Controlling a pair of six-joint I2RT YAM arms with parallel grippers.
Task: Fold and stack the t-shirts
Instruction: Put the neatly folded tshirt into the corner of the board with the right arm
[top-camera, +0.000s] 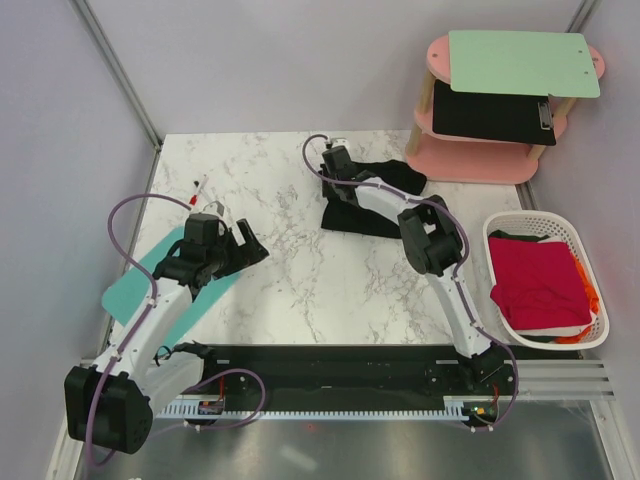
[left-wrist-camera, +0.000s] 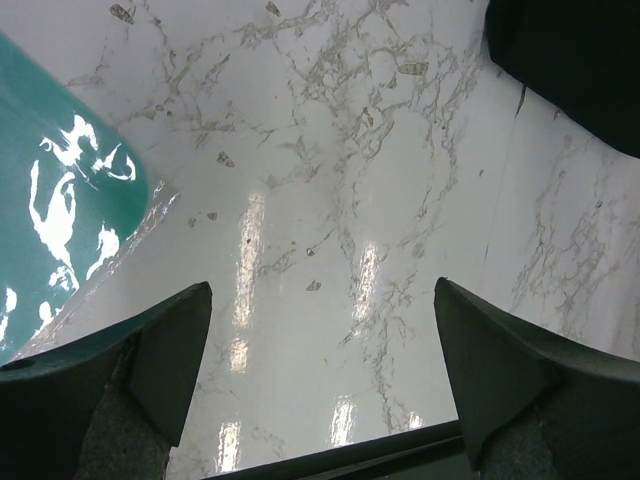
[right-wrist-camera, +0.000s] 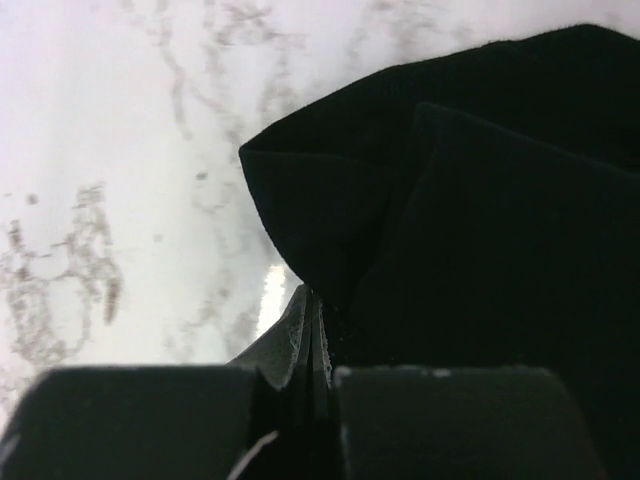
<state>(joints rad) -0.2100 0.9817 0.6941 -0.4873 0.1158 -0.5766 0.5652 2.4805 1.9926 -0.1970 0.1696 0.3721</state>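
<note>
**Right gripper** (right-wrist-camera: 312, 335): fingers pressed together at the left edge of the black t-shirt (right-wrist-camera: 480, 220). It cannot be told whether any cloth is caught between them.
**Black t-shirt:** folded, lying mostly flat, far middle of the table (top-camera: 300, 275), partly under the right wrist.
**Left gripper** (left-wrist-camera: 320, 385): fingers spread wide, holding nothing, hanging over bare marble, well apart from the black t-shirt.
**Teal cutting board** (top-camera: 125, 290): flat on the table's left side, under the left arm, just beside the left gripper.
**Marker** (top-camera: 198, 190): far left of the table.
**White basket** (top-camera: 530, 216): right of the table, holding the red t-shirt (top-camera: 538, 282) with orange fabric (top-camera: 592, 300) at its right edge.
**Pink shelf** (top-camera: 470, 160): far right, with a mint-green board (top-camera: 520, 62) on top and a black clipboard (top-camera: 490, 112) on the lower tier.
</note>
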